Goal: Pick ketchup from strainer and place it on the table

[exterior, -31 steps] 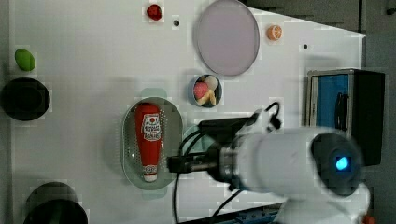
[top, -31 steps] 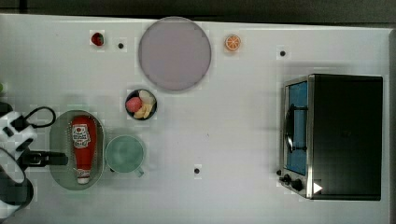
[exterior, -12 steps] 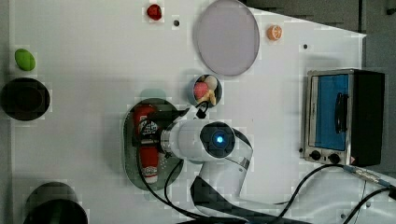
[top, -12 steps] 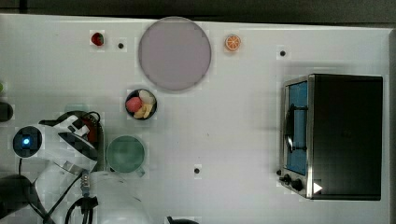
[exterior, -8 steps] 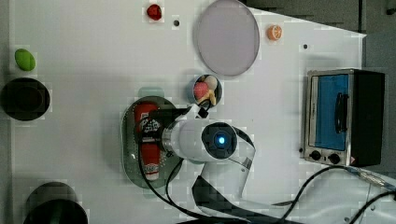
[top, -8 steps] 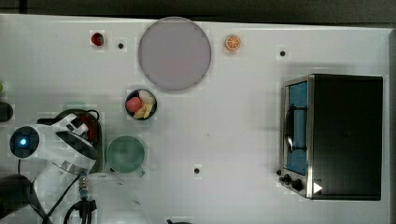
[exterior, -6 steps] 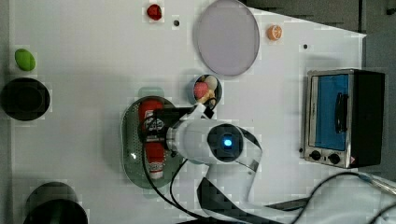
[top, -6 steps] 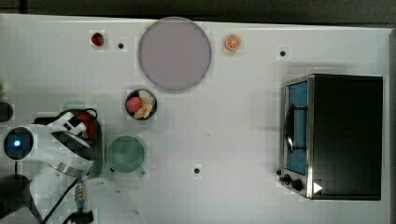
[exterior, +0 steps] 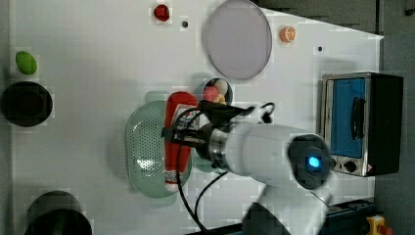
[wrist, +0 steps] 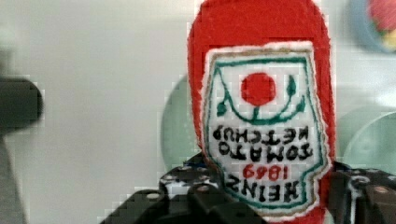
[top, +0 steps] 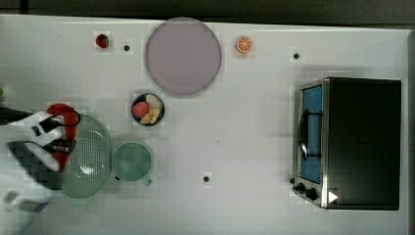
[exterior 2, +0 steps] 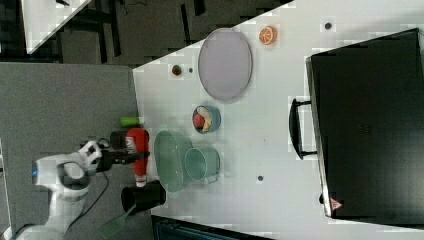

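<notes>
My gripper (exterior: 182, 133) is shut on the ketchup (exterior: 178, 142), a red bottle with a white-and-red label, held across its middle. The bottle hangs above the strainer (top: 87, 156), a pale green oval basin whose dotted bottom lies bare in the top view. In the top view the arm hides most of the ketchup (top: 63, 113), leaving its red end showing at the strainer's left rim. The right view shows the ketchup (exterior 2: 137, 150) raised clear of the strainer (exterior 2: 170, 160). The label (wrist: 266, 126) faces the wrist camera, with dark fingers (wrist: 187, 196) on both sides. The white table (top: 235, 147) spreads around.
A green cup (top: 131, 161) touches the strainer's right side in the top view. Behind it are a fruit bowl (top: 148, 109) and a lilac plate (top: 182, 56). A toaster oven (top: 350, 142) stands at the top view's right. Two black cups (exterior: 25, 104) (exterior: 56, 215) stand left of the strainer in the left view.
The arm came down over the ketchup lying in the strainer and closed on it. It has since lifted the bottle and shifted toward the top view's upper edge, baring the strainer's bottom.
</notes>
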Available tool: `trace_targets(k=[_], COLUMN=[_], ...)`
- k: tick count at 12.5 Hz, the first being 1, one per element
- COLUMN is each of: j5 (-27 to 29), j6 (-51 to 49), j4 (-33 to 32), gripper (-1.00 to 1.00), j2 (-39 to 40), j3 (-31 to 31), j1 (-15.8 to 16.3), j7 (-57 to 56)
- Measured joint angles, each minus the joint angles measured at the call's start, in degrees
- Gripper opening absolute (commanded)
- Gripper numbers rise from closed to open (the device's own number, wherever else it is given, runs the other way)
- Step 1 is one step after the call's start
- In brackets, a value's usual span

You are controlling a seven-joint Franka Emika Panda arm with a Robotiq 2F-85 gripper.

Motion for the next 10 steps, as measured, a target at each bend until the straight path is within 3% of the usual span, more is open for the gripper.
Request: trace_targets(k=[3,6,10], j5=[1.1,0.7,0.4], j6=[-7.0,-9.1,-7.9], j4=[2.5,3.4,3.4], gripper=[0.21,0.21,0.21], j2=[-6.4,-7.8,-6.7], j3=[1.6,0.3,-5.3], j1=[-1.8,-3.7,-9.4], j7=[-2.0,-7.1,-11.4])
